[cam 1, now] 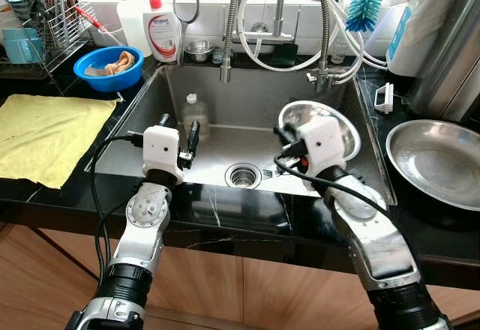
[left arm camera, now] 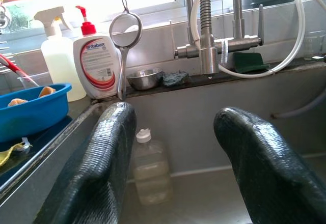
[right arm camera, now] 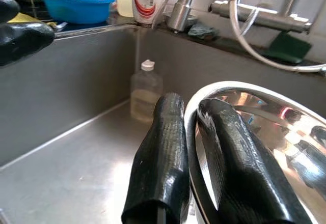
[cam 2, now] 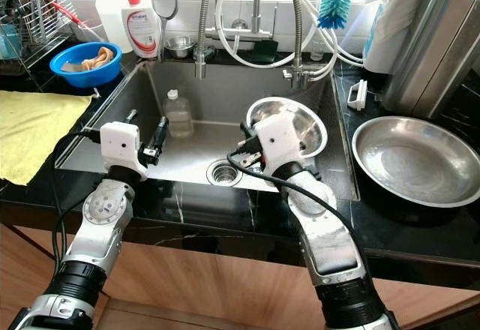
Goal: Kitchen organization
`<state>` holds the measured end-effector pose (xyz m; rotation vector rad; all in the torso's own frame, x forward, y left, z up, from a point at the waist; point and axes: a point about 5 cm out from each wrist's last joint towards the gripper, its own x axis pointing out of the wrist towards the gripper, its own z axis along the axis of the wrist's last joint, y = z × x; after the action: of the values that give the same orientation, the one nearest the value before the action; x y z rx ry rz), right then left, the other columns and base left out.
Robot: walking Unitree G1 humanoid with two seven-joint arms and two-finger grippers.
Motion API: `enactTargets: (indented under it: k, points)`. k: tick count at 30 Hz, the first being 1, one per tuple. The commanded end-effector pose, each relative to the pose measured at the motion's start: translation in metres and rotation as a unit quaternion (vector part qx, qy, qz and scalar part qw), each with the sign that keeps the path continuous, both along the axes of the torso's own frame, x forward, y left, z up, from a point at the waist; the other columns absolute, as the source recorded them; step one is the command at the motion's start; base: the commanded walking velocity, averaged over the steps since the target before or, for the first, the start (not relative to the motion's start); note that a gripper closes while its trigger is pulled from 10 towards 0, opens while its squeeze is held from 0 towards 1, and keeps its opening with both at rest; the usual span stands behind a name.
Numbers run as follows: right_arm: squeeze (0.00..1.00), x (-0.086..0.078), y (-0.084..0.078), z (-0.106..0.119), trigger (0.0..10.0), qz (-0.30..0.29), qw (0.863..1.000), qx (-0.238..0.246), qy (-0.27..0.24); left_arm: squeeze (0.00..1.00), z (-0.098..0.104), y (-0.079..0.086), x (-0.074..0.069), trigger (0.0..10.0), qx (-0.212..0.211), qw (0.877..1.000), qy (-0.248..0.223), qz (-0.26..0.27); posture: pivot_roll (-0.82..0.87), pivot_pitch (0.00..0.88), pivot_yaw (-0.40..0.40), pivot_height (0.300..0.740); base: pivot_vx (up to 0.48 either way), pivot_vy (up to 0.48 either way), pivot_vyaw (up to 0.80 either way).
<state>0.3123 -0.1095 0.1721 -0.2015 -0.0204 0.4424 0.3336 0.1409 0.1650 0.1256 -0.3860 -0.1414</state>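
Note:
A shiny steel bowl (cam 1: 315,109) is held tilted in the air over the right part of the sink (cam 1: 217,94). My right gripper (right arm camera: 188,107) is shut on the bowl's rim (right arm camera: 265,132), one finger on each side of it. My left gripper (cam 1: 178,126) hovers open over the left part of the sink with nothing between its fingers (left arm camera: 109,147). Just beyond it, a small clear bottle with a white cap (left arm camera: 148,168) stands against the sink's back wall.
A larger steel bowl (cam 1: 435,161) lies on the black counter at the right. A yellow cloth (cam 1: 45,131), a blue bowl (cam 1: 109,67) and a dish rack (cam 1: 37,15) are at the left. Soap bottles (cam 1: 161,30) and spring faucets (cam 1: 232,22) line the back. The drain (cam 1: 243,174) sits near the front.

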Motion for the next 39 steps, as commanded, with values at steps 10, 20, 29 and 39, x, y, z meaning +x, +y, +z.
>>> enactTargets:
  k: [10, 20, 29, 39]
  points:
    - [0.00, 0.013, -0.005, -0.016, 10.0, -0.047, 0.998, 0.019, 0.039, 0.00, 0.005, 0.004, -0.002, 10.0, 0.004, 1.000, -0.011, 0.004, 0.00, 0.000, 0.019, 0.720, 0.000, 0.000, 0.00]
    - [0.91, 0.018, -0.015, -0.019, 10.0, -0.089, 0.994, 0.033, 0.045, 0.00, 0.005, 0.004, -0.002, 10.0, 0.005, 1.000, -0.010, 0.002, 0.00, 0.000, 0.021, 0.720, 0.000, 0.000, 0.00]
    - [0.00, 0.018, -0.020, -0.012, 10.0, -0.117, 0.992, 0.037, 0.016, 0.00, 0.004, 0.003, -0.002, 10.0, 0.005, 1.000, -0.009, 0.002, 0.00, 0.000, 0.021, 0.720, 0.000, 0.000, 0.00]
    - [0.00, 0.008, -0.047, 0.014, 10.0, -0.185, 0.982, 0.002, -0.046, 0.00, 0.003, 0.003, -0.001, 10.0, 0.005, 1.000, -0.007, 0.000, -0.02, 0.000, 0.024, 0.720, 0.000, 0.000, 0.00]
